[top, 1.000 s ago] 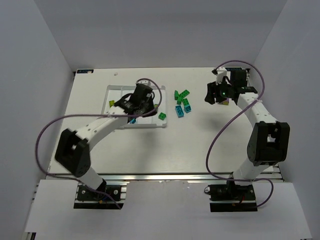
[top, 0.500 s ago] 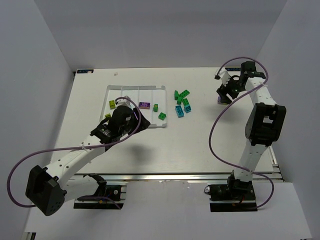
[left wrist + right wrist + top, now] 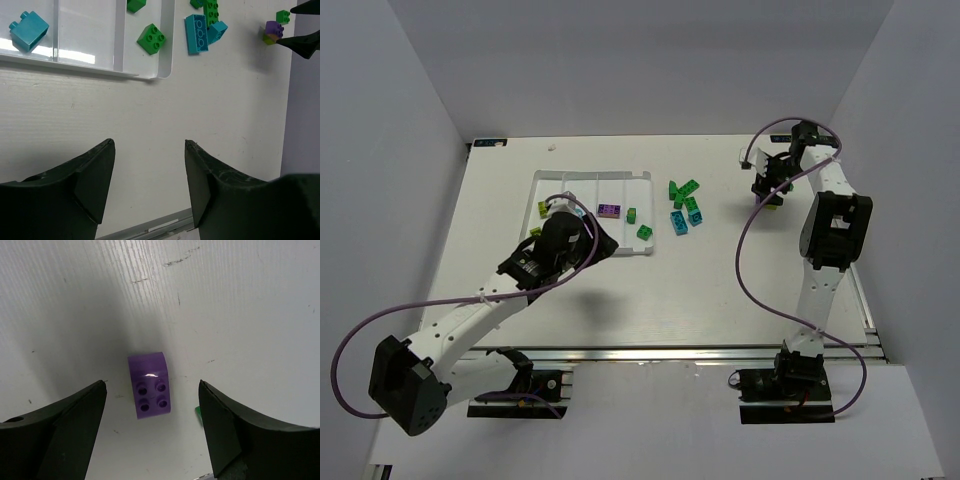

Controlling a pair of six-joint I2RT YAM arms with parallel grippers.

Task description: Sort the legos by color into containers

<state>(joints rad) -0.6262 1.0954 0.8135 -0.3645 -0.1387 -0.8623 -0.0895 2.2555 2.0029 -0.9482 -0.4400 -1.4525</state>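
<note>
My right tool [image 3: 151,384] hangs spread over a purple lego [image 3: 150,390] stacked on a yellow-green one, one finger on each side, neither touching it. My left tool [image 3: 148,145] is spread too, over bare desk just off the tray [image 3: 167,50] corner. A teal lego [image 3: 28,29] and a green lego [image 3: 151,39] sit in separate compartments.

glossy plastic purple brick [image 3: 149,385], matt table [image 3: 240,300]
</note>
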